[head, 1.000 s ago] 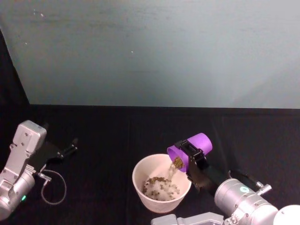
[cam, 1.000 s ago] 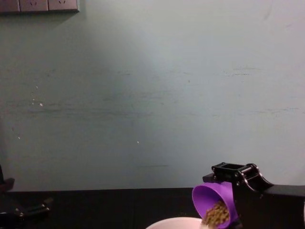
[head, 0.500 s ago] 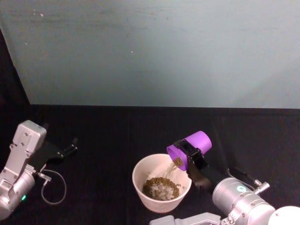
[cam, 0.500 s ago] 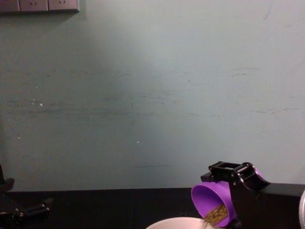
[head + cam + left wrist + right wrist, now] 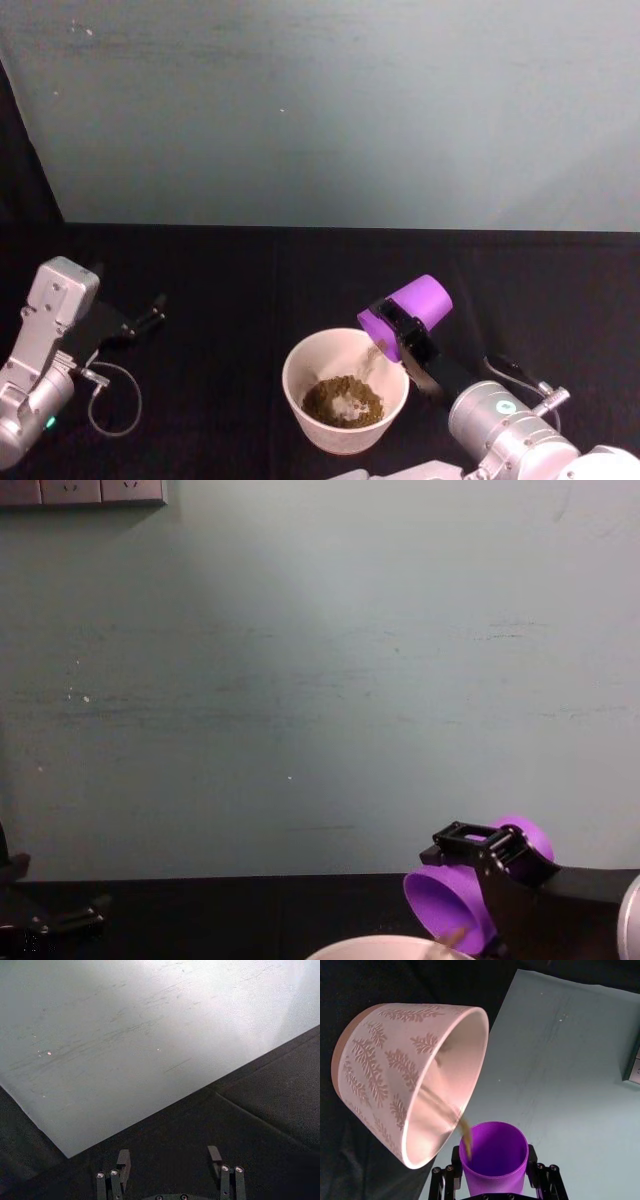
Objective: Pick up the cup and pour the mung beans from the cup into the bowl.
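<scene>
My right gripper point(image 5: 400, 325) is shut on the purple cup point(image 5: 425, 297), which is tipped steeply mouth-down over the right rim of the white bowl point(image 5: 296, 362). A thin stream of mung beans point(image 5: 372, 355) falls from the cup's lip onto the pile of beans point(image 5: 343, 400) in the bowl. In the right wrist view the cup point(image 5: 495, 1160) sits between the fingers point(image 5: 451, 1172), and its inside looks nearly bare beside the leaf-patterned bowl wall point(image 5: 385, 1070). The chest view shows the cup point(image 5: 450, 905) above the bowl's rim point(image 5: 380, 947). My left gripper point(image 5: 150, 315) rests open at the far left.
A black cloth point(image 5: 230, 290) covers the table, which ends at a pale green wall point(image 5: 320, 110) behind. A loose cable loop point(image 5: 115, 400) hangs by the left arm. Wall sockets point(image 5: 80, 490) show at the upper left of the chest view.
The cup has tipped further, its base rising. The bean stream has thinned and the pile in the bowl has grown. The left arm has not moved.
</scene>
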